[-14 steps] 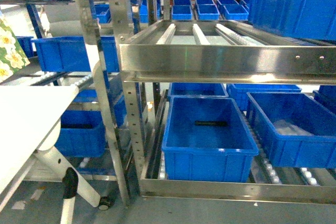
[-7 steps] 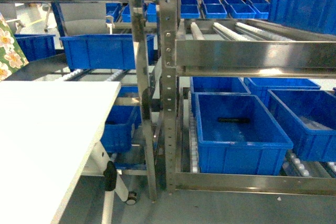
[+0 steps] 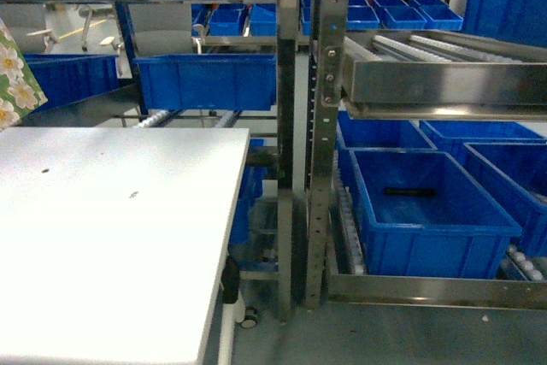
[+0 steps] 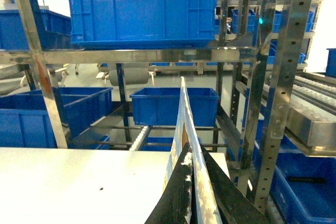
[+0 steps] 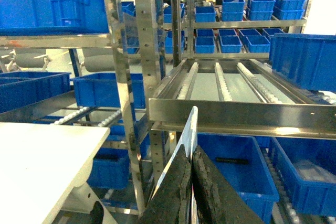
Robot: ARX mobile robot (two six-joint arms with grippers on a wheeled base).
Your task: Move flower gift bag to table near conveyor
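Matte white table [image 3: 111, 237]; shiny steel conveyor [image 3: 444, 83] frame; glossy blue plastic bins [image 3: 427, 211]

White table [image 3: 111, 237], blue bins [image 3: 427, 211], green floral bag [image 3: 15, 74].

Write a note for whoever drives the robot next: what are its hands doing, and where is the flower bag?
Left hand: shut on a thin edge-on panel, likely the bag.
Right hand: shut on a thin white sheet; cannot tell if it is part of the bag.
Bag: far left in the head view, by the table's back corner; not seen resting on it.
Conveyor: right of the table.
Done: bag in hand, table in front.
Left: set the bag on the table, let go.
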